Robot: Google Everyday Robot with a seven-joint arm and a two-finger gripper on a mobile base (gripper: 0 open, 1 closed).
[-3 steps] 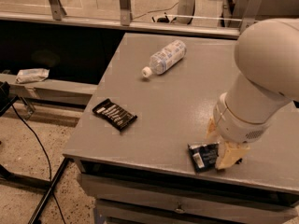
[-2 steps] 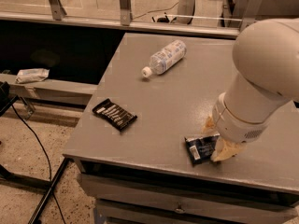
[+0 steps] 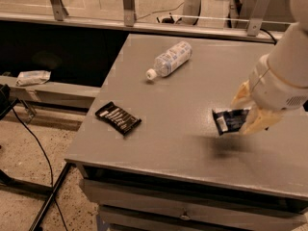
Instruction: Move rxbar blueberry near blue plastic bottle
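Yellowish rubbery fingers [image 3: 258,121] are clamping the rxbar blueberry [image 3: 229,121], a flat dark navy-blue wrapper with a white label patch at its left end, and the gripper [image 3: 242,115] is holding it clear of the grey table [image 3: 159,138] at the right side. A soft shadow [image 3: 225,146] is lying on the tabletop just beneath the bar, so it is hanging in the air. Behind the fingers, the bulky white arm [image 3: 284,73] is filling the right edge.

The blue plastic bottle [image 3: 171,60], clear with a pale blue-and-white label and a white cap, is lying on its side at the far middle of the table, well apart from the bar. The carry should be running far and leftward, keeping the bar high enough to clear the surface, then lowering beside the bottle's body without nudging it (a bottle on its side is likely to roll). The black striped wrapper [image 3: 118,118] at the near left is lying off that line.

Against the earlier frames, the bar is sitting higher: there it was low at the near edge, and now it is lifted.
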